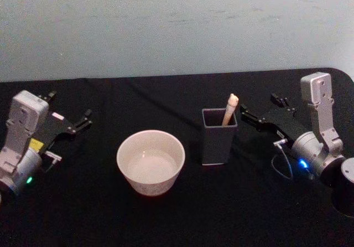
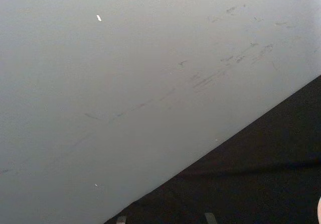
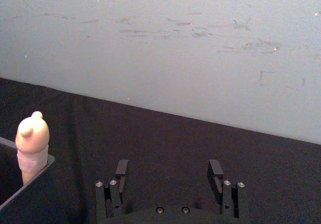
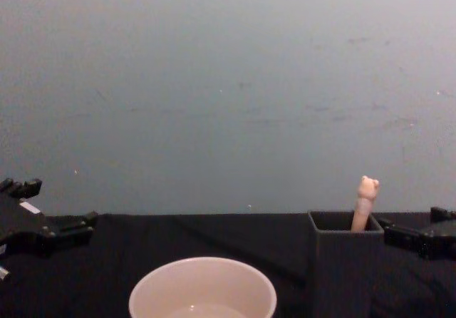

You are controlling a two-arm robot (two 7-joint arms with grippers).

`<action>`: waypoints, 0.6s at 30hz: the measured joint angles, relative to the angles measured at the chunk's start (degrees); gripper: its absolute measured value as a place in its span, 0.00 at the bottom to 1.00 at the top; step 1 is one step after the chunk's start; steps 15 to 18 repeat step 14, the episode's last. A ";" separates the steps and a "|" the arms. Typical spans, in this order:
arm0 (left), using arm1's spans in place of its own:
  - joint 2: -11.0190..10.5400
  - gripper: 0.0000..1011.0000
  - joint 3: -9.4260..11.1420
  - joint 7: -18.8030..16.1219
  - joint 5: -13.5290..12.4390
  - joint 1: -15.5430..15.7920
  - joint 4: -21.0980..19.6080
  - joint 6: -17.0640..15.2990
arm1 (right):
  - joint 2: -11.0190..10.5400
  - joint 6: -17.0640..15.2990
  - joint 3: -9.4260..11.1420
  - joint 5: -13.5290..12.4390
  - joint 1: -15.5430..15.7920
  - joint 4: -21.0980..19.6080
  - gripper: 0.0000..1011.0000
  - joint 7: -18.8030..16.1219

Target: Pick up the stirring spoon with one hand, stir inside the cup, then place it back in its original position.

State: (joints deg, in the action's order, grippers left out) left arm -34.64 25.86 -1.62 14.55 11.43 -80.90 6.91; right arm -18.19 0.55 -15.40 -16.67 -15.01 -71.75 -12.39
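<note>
The stirring spoon [image 1: 229, 109] stands upright in the dark grey square holder [image 1: 219, 136], with its beige bear-like head [image 3: 32, 138] rising above the rim [image 4: 365, 200]; its bowl is hidden inside. The pale round cup [image 1: 150, 161] sits to the left of the holder [image 4: 342, 261], apart from it, and the chest view shows the cup's rim [image 4: 203, 279] low down. My right gripper [image 1: 259, 106] hovers open just right of the holder, level with its top [image 3: 168, 171]. At the table's far left, my left gripper [image 1: 69, 106] is open and holds nothing.
A black cloth [image 1: 182, 219] covers the table, which ends at a pale scuffed wall [image 1: 177, 31] close behind. A dark round part [image 1: 344, 187] sits by the right arm at the table's right edge. Open cloth lies in front of the cup and holder.
</note>
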 joint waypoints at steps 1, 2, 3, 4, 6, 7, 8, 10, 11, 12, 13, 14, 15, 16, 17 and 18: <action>0.00 0.99 0.00 0.00 0.00 0.00 0.00 0.00 | 0.00 0.00 0.00 0.00 0.00 0.00 0.99 0.00; 0.00 0.99 0.00 0.00 0.00 0.00 0.00 0.00 | 0.00 0.00 0.00 0.00 0.00 0.00 0.99 0.00; 0.00 0.99 0.00 0.00 0.00 0.00 0.00 0.00 | 0.00 0.00 0.00 0.00 0.00 0.00 0.99 0.00; 0.00 0.99 0.00 0.00 0.00 0.00 0.00 0.00 | 0.00 0.00 0.00 0.00 0.00 0.00 0.99 0.00; 0.00 0.99 0.00 0.00 0.00 0.00 0.00 0.00 | 0.00 0.00 0.00 0.00 0.00 0.00 0.99 0.00; 0.00 0.99 0.00 0.00 0.00 0.00 0.00 0.00 | 0.00 0.00 0.00 0.00 0.00 0.00 0.99 0.00; 0.00 0.99 0.00 0.00 0.00 0.00 0.00 0.00 | 0.00 0.00 0.00 0.00 0.00 0.00 0.99 0.00; 0.00 0.99 0.00 0.00 0.00 0.00 0.00 0.00 | 0.00 0.00 0.00 0.00 0.00 0.00 0.99 0.00; 0.00 0.99 0.00 0.00 0.00 0.00 0.00 0.00 | 0.00 0.00 0.00 0.00 0.00 0.00 0.99 0.00; 0.00 0.99 0.00 0.00 0.00 0.00 0.00 0.00 | 0.00 0.00 0.00 0.00 0.00 0.00 0.99 0.00; 0.00 0.99 0.00 0.00 0.00 0.00 0.00 0.00 | 0.00 0.00 0.00 0.00 0.00 0.00 0.99 0.00; 0.00 0.99 0.00 0.00 0.00 0.00 0.00 0.00 | 0.00 0.00 0.00 0.00 0.00 0.00 0.99 0.00; 0.00 0.99 0.00 0.00 0.00 0.00 0.00 0.00 | 0.00 0.00 0.00 0.00 0.00 0.00 0.99 0.00; 0.00 0.99 0.00 0.00 0.00 0.00 0.00 0.00 | 0.00 0.00 0.00 0.00 0.00 0.00 0.99 0.00; 0.00 0.99 0.00 0.00 0.00 0.00 0.00 0.00 | 0.00 0.00 0.00 0.00 0.00 0.00 0.99 0.00; 0.00 0.99 0.00 0.00 0.00 0.00 0.00 0.00 | 0.00 0.00 0.00 0.00 0.00 0.00 0.99 0.00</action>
